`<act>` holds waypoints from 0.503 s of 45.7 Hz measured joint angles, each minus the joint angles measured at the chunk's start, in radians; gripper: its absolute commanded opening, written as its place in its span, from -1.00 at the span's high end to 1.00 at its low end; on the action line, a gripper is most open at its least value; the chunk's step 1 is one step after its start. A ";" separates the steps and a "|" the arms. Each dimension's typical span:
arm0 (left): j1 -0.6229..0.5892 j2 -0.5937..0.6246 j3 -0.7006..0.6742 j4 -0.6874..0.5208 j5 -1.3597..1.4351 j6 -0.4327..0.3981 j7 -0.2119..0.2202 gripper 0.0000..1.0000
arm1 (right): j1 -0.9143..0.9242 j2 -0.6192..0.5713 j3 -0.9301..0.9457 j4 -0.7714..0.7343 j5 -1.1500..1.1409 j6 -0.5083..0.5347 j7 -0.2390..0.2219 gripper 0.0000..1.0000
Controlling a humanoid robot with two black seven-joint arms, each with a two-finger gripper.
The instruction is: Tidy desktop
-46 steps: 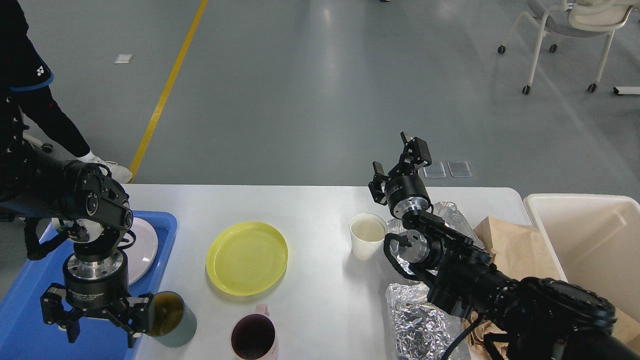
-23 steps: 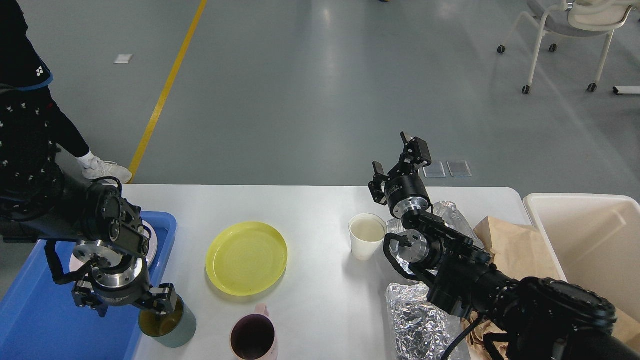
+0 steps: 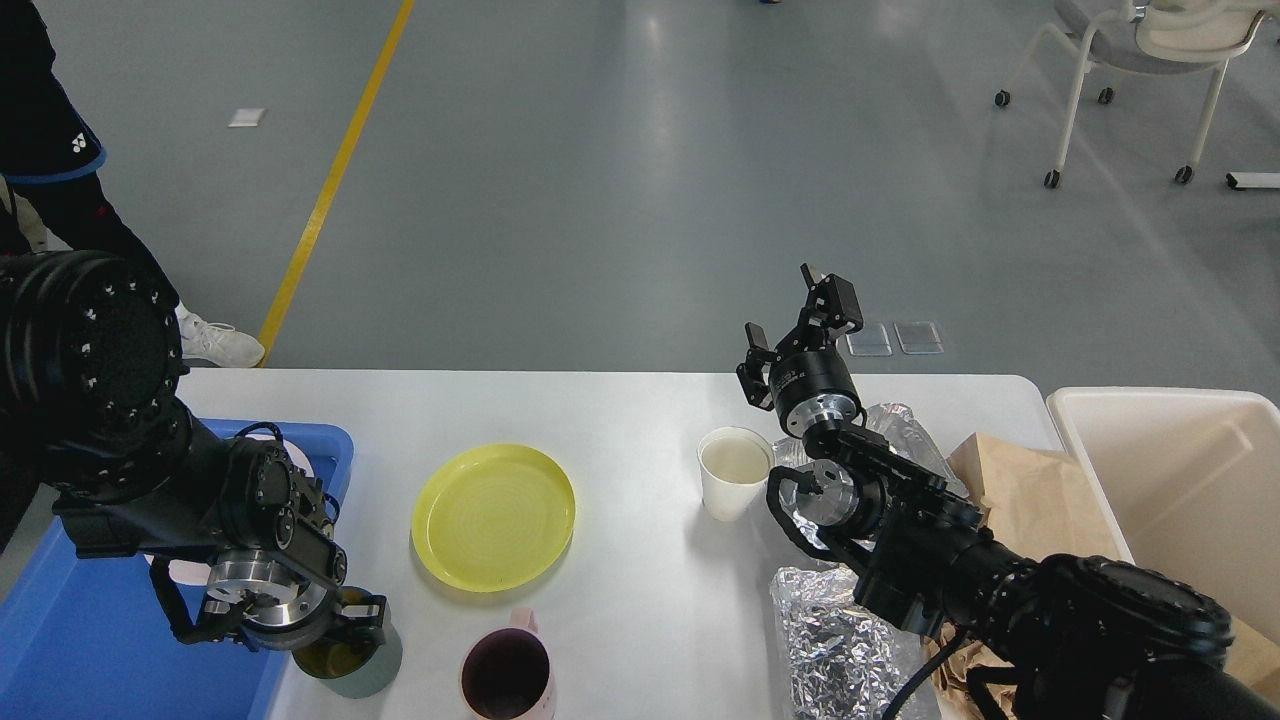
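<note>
The white desktop (image 3: pixel 620 410) carries a yellow plate (image 3: pixel 493 515), a white paper cup (image 3: pixel 735 470), a pink mug (image 3: pixel 508 675) and a grey-green mug (image 3: pixel 360 668) at the front left. My left gripper (image 3: pixel 345 628) is down on the grey-green mug's rim, with one finger (image 3: pixel 368 610) showing over it; the grip is hidden. My right gripper (image 3: pixel 797 315) is open and empty, raised above the table's far edge, behind the paper cup.
A blue tray (image 3: pixel 60 640) sits at the left with a white plate mostly hidden under my arm. Crumpled foil (image 3: pixel 835 640), a brown paper bag (image 3: pixel 1020 490) and a cream bin (image 3: pixel 1180 480) are at the right. A person (image 3: pixel 50 170) stands far left.
My left arm has swung forward and right from over the blue tray, and its gripper has come down onto the grey-green mug. The right arm has not moved.
</note>
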 measured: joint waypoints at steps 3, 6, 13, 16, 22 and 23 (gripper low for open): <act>0.005 0.001 0.002 0.001 0.000 0.003 0.000 -0.38 | 0.000 0.000 0.000 0.001 0.000 0.000 0.000 -1.00; 0.014 0.001 0.003 0.001 0.000 0.004 0.000 -0.37 | 0.000 0.000 0.000 0.001 0.000 0.000 0.000 -1.00; 0.048 0.001 0.010 -0.002 0.000 0.004 0.000 -0.21 | 0.000 -0.001 0.000 0.001 0.000 -0.001 0.000 -1.00; 0.054 0.002 0.011 0.001 0.001 0.005 0.001 -0.20 | 0.000 0.000 0.000 0.001 0.000 -0.001 0.000 -1.00; 0.064 0.005 0.006 0.001 0.000 0.008 -0.006 -0.20 | 0.000 0.000 0.000 0.001 0.000 0.000 0.000 -1.00; 0.063 0.007 0.006 0.002 0.000 0.010 -0.007 -0.20 | 0.000 0.000 0.000 0.001 0.000 0.000 0.000 -1.00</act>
